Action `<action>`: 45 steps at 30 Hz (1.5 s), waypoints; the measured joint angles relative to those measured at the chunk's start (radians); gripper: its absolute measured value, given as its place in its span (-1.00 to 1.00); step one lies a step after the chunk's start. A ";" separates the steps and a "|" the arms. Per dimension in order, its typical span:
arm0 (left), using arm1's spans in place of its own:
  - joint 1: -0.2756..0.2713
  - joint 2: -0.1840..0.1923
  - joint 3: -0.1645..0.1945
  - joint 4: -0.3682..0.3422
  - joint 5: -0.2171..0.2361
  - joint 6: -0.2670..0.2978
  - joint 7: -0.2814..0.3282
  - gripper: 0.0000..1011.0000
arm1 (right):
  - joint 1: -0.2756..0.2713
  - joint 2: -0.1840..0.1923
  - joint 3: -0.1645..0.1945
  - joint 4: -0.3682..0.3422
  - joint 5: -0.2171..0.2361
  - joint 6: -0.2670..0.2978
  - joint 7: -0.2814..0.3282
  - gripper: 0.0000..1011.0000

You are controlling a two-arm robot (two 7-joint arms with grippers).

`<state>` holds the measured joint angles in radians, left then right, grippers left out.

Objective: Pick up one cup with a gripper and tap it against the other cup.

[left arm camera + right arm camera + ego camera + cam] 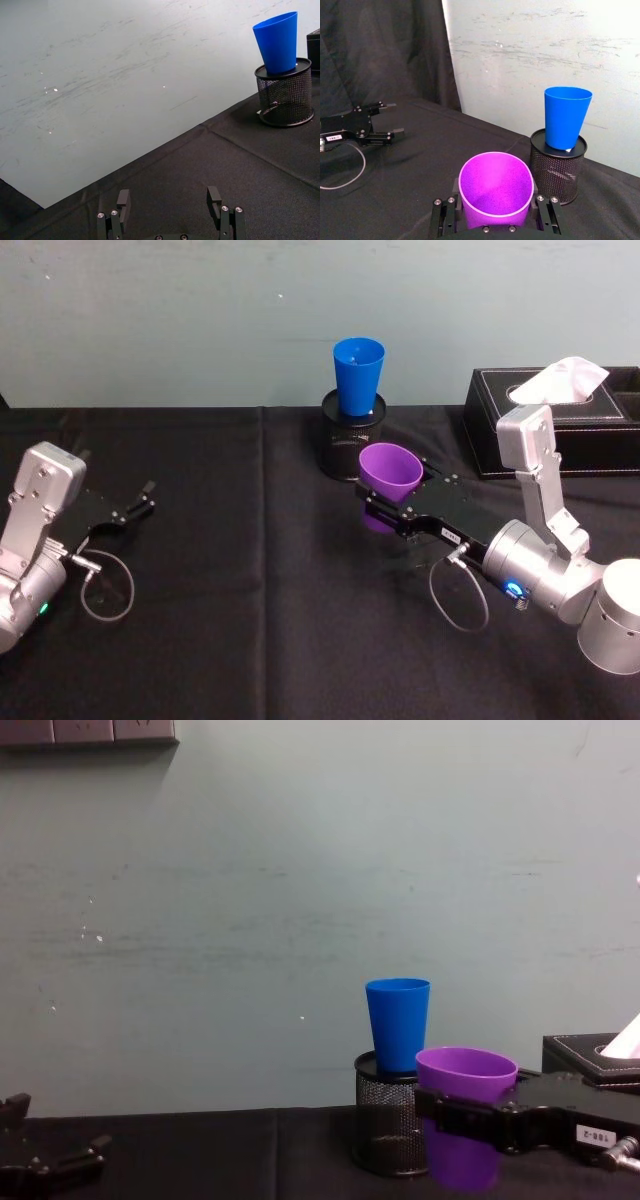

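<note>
Off beyond my right claw (395, 505) sits the black tissue box (600, 440). Just ahead of the claw stands the mesh holder (350, 445), with the blue cup (358, 375) upright on its top. My fingers are clamped on the purple cup (390, 470), just short of the holder. My left claw (145, 496) rests far aside, fingers apart.
</note>
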<state>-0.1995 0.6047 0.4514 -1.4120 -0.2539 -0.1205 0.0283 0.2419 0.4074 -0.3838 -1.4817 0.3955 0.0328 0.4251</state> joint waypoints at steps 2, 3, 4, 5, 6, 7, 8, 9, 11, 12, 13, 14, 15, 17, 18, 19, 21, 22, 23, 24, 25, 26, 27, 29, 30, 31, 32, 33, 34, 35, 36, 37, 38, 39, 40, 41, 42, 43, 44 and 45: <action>0.000 0.000 0.000 0.000 0.000 0.000 0.000 0.98 | 0.000 0.000 0.000 0.000 0.000 0.000 0.000 0.43; 0.000 0.000 0.000 0.000 0.000 0.000 0.000 0.98 | 0.000 0.000 0.000 0.000 0.000 0.000 0.000 0.43; 0.000 0.000 0.000 0.000 0.000 0.000 0.000 0.98 | 0.000 0.000 0.000 0.000 0.000 0.000 0.000 0.43; 0.000 0.000 0.000 0.000 0.000 0.000 0.000 0.98 | 0.000 0.000 0.000 0.000 0.000 -0.001 0.000 0.43; 0.000 0.000 0.000 0.000 0.000 0.000 0.000 0.98 | 0.000 0.000 0.000 0.001 0.000 -0.001 0.000 0.43; 0.000 0.000 0.000 0.000 0.000 0.000 0.000 0.98 | 0.000 0.000 0.000 0.001 0.000 -0.001 0.000 0.43; 0.000 0.000 0.000 0.000 0.000 0.000 0.000 0.98 | 0.000 0.000 0.000 0.001 0.000 -0.001 0.000 0.43; 0.000 0.000 0.000 0.000 0.000 0.000 0.000 0.98 | 0.000 0.000 0.000 0.001 0.000 -0.001 0.000 0.43; 0.000 0.000 0.000 0.000 0.000 0.000 0.000 0.98 | 0.000 0.000 0.000 0.001 0.000 -0.001 0.000 0.43; 0.000 0.000 0.000 0.000 0.000 0.000 0.000 0.98 | 0.000 0.000 0.000 0.001 0.000 -0.001 0.000 0.43; 0.000 0.000 0.000 0.000 0.000 0.000 0.000 0.98 | 0.000 0.000 0.000 0.001 0.000 -0.001 0.000 0.43; 0.000 0.000 0.000 0.000 0.000 0.000 0.000 0.98 | 0.000 0.000 0.000 0.001 0.000 -0.001 0.000 0.43; 0.000 0.000 0.000 0.000 0.000 0.000 0.000 0.98 | 0.000 0.000 0.000 0.001 0.000 -0.001 0.000 0.43; 0.000 0.000 0.000 0.000 0.000 0.000 0.000 0.98 | 0.000 0.000 0.000 0.001 0.000 -0.001 0.000 0.43; 0.000 0.000 0.000 0.000 0.000 0.000 0.000 0.98 | 0.000 0.000 0.000 0.001 0.000 -0.001 0.000 0.43; 0.000 0.000 0.000 0.000 0.000 0.000 0.000 0.98 | 0.000 0.000 0.000 0.001 0.000 -0.001 0.000 0.43; 0.000 0.000 0.000 0.000 0.000 0.000 0.000 0.98 | 0.000 0.000 0.000 0.001 0.000 -0.001 0.000 0.43; 0.000 0.000 0.000 0.000 0.000 0.000 0.000 0.98 | 0.000 0.000 0.000 0.001 0.000 -0.001 0.000 0.43; 0.000 0.000 0.000 0.000 0.000 0.000 0.000 0.98 | 0.000 0.000 0.000 0.001 0.000 -0.001 0.000 0.43; 0.000 0.000 0.000 0.000 0.000 0.000 0.000 0.98 | 0.000 0.000 0.000 0.001 0.000 -0.001 0.000 0.43; 0.000 0.000 0.000 0.000 0.000 0.000 0.000 0.98 | 0.000 0.000 0.000 0.001 0.000 -0.001 0.000 0.43; 0.000 0.000 0.000 0.000 0.000 0.000 0.000 0.98 | 0.000 0.000 0.000 0.001 0.000 -0.001 0.000 0.43; 0.000 0.000 0.000 0.000 0.000 0.000 0.000 0.98 | 0.000 0.000 0.000 0.001 0.000 -0.001 0.000 0.43; 0.000 0.000 0.000 0.000 0.000 0.000 0.000 0.98 | 0.000 0.000 0.000 0.001 0.000 -0.001 0.000 0.43; 0.000 0.000 0.000 0.000 0.000 0.000 0.000 0.98 | 0.000 0.000 0.000 0.001 0.000 -0.001 0.000 0.43; 0.000 0.000 0.000 0.000 0.000 0.000 0.000 0.98 | 0.000 0.000 0.000 0.001 0.000 -0.001 0.000 0.43; 0.000 0.000 0.000 0.000 0.000 0.000 0.000 0.98 | 0.000 0.000 0.000 0.001 0.000 -0.001 0.000 0.43; 0.000 0.000 0.000 0.000 0.000 0.000 0.000 0.98 | 0.000 0.000 0.000 0.001 0.000 -0.001 0.000 0.43; 0.000 0.000 0.000 0.000 0.000 0.000 0.000 0.98 | 0.000 0.000 0.000 0.001 0.000 -0.001 0.000 0.43; 0.000 0.000 0.000 0.000 0.000 0.000 0.000 0.98 | 0.000 0.000 0.000 0.001 0.000 -0.001 0.000 0.43; 0.000 0.000 0.000 0.000 0.000 0.000 0.000 0.98 | 0.000 0.000 0.000 0.001 0.000 -0.001 0.000 0.43; 0.000 0.000 0.000 0.000 0.000 0.000 0.000 0.98 | 0.000 0.000 0.000 0.001 0.000 -0.001 0.000 0.43; 0.000 0.000 0.000 0.000 0.000 0.000 0.000 0.98 | 0.000 0.000 0.000 0.001 0.000 -0.001 0.000 0.43; 0.000 0.000 0.000 0.000 0.000 0.000 0.000 0.98 | 0.000 0.000 0.000 0.001 0.000 -0.001 0.000 0.43; 0.000 0.000 0.000 0.000 0.000 0.000 0.000 0.98 | 0.000 0.000 0.000 0.001 0.000 -0.001 0.000 0.43; 0.000 0.000 0.000 0.000 0.000 0.000 0.000 0.98 | 0.000 0.000 0.000 0.001 0.000 -0.001 0.000 0.43; 0.000 0.000 0.000 0.000 0.000 0.000 0.000 0.98 | 0.000 0.000 0.000 0.001 0.000 -0.001 0.000 0.43; 0.000 0.000 0.000 0.000 0.000 0.000 0.000 0.98 | 0.000 0.000 0.000 0.001 0.000 -0.001 0.000 0.43; 0.000 0.000 0.000 0.000 0.000 0.000 0.000 0.98 | 0.000 0.000 0.000 0.001 0.000 -0.001 0.000 0.43; 0.000 0.000 0.000 0.000 0.000 0.000 0.000 0.98 | 0.000 0.000 0.000 0.001 0.000 -0.001 0.000 0.43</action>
<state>-0.1996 0.6047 0.4514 -1.4120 -0.2539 -0.1205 0.0283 0.2418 0.4074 -0.3837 -1.4811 0.3955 0.0322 0.4250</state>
